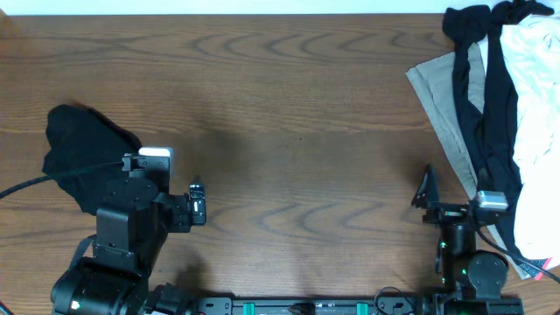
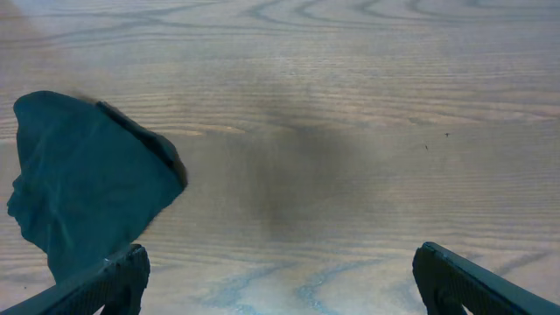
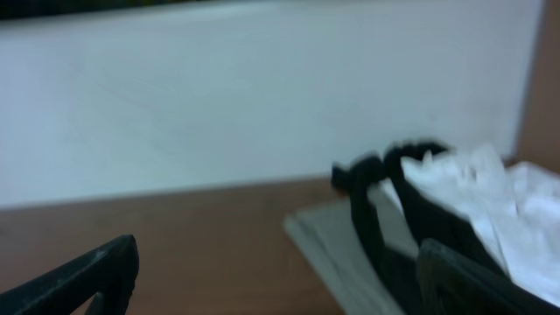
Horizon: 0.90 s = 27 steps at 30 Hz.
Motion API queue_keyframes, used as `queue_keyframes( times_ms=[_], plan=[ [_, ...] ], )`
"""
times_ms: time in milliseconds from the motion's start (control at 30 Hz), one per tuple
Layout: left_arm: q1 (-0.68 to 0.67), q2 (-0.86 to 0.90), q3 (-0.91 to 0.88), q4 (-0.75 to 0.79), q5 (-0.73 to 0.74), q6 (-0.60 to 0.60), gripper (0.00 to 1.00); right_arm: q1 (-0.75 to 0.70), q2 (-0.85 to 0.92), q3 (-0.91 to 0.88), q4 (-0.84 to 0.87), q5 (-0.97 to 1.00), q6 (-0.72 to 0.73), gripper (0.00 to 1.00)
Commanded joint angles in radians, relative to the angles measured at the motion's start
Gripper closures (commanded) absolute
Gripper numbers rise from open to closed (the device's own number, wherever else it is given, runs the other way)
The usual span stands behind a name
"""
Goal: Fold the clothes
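Black T-shirt (image 1: 83, 153) sits as a bunched heap by the left edge of the table (image 1: 289, 105), about mid-depth. No logo showing, and I can't tell whether it's crumpled or roughly doubled over. Left gripper (image 2: 278, 280) is raised over the near-left area, jaws spread wide, nothing in them. It faces the far edge, so the shirt lies off to its left; in the wrist view the left fingertip (image 2: 118, 276) is just beside the heap's near hem, but not touching it. The heap's long axis runs roughly far-to-near along the left edge, with one corner poking toward the table middle. Right gripper (image 3: 280, 280) is raised at the near-right edge, also spread wide and empty, well apart from the shirt, so the left one is clearly nearer. My read: the next move is a swing left and down onto that inward corner, then a drag to centre to spread it. Room: the middle of the table between the two grippers is open wood, but there's little margin between the shirt's outer side and the left edge. The right edge carries a pile just beside the right gripper: beige garment (image 1: 442, 96), white garment (image 1: 538, 87), and a long dark garment (image 1: 494, 105) draped from the far-right corner toward the near edge. I don't take that one as the job.
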Motion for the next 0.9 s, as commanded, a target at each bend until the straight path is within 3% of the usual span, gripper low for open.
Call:
queue_keyframes(
  times_ms=[0,67,867],
  plan=[
    [-0.004,0.000,-0.002,-0.003,-0.008,0.014,0.02,-0.017,-0.006,-0.014,-0.072,-0.029,-0.061,0.01],
    [-0.004,0.000,-0.002,-0.003,-0.008,0.014,0.02,-0.017,-0.006,-0.013,-0.155,-0.031,-0.055,0.01],
    [-0.004,0.000,-0.002,-0.003,-0.008,0.014,0.02,-0.018,-0.006,-0.014,-0.146,-0.056,-0.029,0.01]
  ],
)
